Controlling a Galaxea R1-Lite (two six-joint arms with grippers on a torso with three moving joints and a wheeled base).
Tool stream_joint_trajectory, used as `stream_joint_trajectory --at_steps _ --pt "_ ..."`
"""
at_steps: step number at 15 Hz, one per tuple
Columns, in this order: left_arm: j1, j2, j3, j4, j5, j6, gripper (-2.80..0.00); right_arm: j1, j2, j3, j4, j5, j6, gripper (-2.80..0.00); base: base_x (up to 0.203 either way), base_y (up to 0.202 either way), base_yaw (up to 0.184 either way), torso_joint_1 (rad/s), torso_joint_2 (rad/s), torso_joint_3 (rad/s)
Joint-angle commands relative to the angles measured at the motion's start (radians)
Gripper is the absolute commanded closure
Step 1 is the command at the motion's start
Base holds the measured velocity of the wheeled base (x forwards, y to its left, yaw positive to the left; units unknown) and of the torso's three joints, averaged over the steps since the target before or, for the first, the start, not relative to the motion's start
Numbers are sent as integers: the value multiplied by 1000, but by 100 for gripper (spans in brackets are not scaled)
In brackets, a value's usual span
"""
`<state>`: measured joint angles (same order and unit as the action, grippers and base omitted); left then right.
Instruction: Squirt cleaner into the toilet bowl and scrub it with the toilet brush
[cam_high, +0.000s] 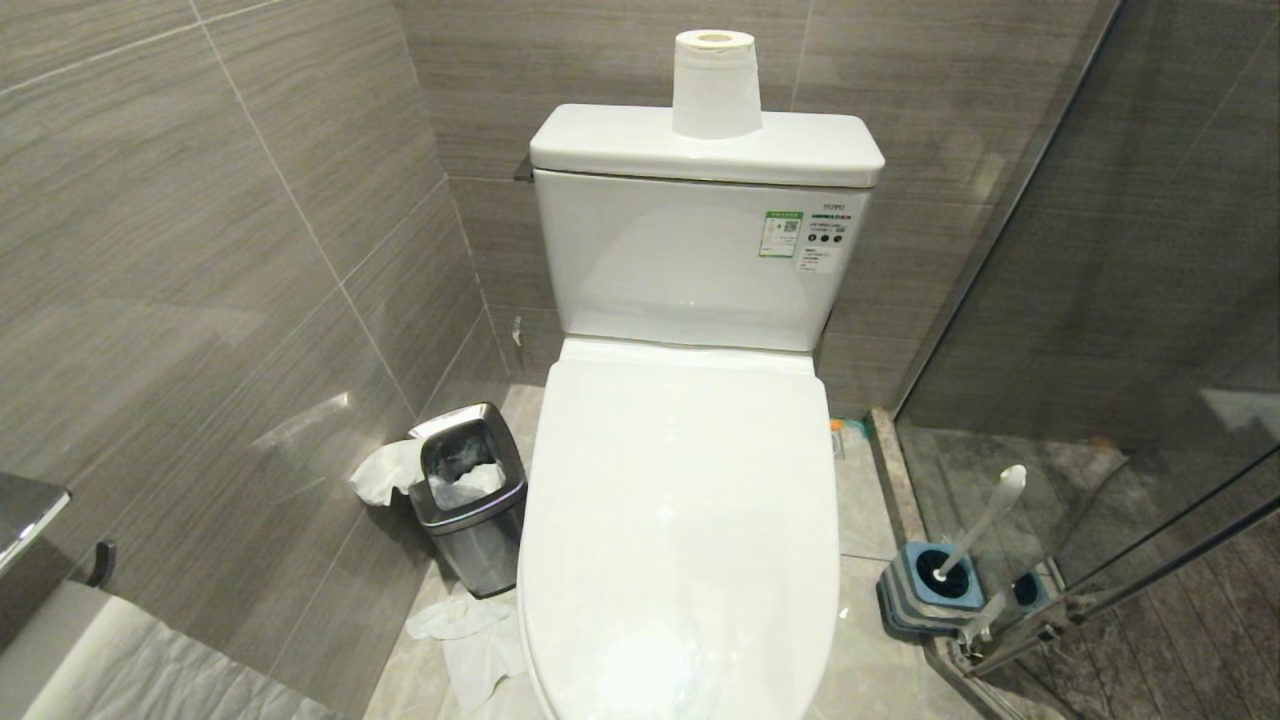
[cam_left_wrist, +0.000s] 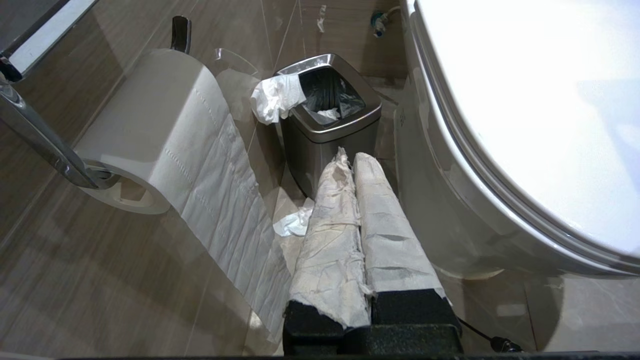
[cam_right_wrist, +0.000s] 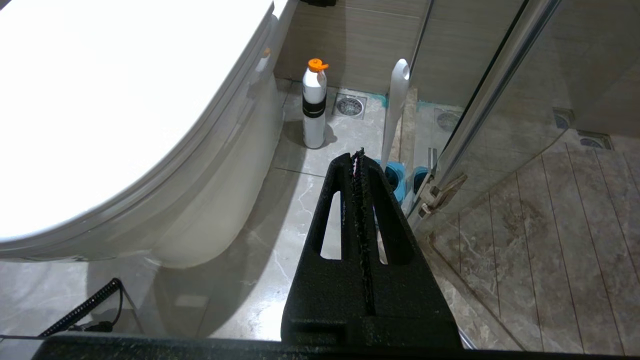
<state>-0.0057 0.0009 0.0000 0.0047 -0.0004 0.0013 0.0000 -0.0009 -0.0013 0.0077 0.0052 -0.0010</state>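
The toilet bowl (cam_high: 680, 520) is covered by its closed white lid, so the basin is hidden; its outer wall (cam_left_wrist: 440, 200) (cam_right_wrist: 210, 200) shows in both wrist views. To its right, the toilet brush (cam_high: 985, 520) (cam_right_wrist: 395, 110) stands in a blue holder (cam_high: 935, 585), with the bristle head hidden inside. A white cleaner bottle (cam_right_wrist: 314, 107) with an orange cap stands on the floor by the toilet's base. My left gripper (cam_left_wrist: 352, 157), its fingers wrapped in white paper, hangs shut and empty left of the toilet. On the other side my right gripper (cam_right_wrist: 357, 157) is shut and empty, short of the brush. Neither gripper shows in the head view.
A steel waste bin (cam_high: 470, 495) (cam_left_wrist: 325, 115) stuffed with tissue stands left of the toilet, with tissue on the floor (cam_high: 470, 640). A paper roll (cam_high: 715, 85) sits on the tank and another hangs on the left wall (cam_left_wrist: 150, 135). A glass shower door (cam_high: 1100, 400) closes off the right.
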Motion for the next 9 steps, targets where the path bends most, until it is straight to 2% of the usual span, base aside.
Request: stream_joint_trajectory --at_steps 1,9 --pt "0 1 0 -1 -1 0 0 0 1 0 0 -1 -1 0 0 0 0 0 0 0" --pt "0 1 0 0 -1 0 0 0 1 1 0 0 -1 0 0 0 0 0 0 0"
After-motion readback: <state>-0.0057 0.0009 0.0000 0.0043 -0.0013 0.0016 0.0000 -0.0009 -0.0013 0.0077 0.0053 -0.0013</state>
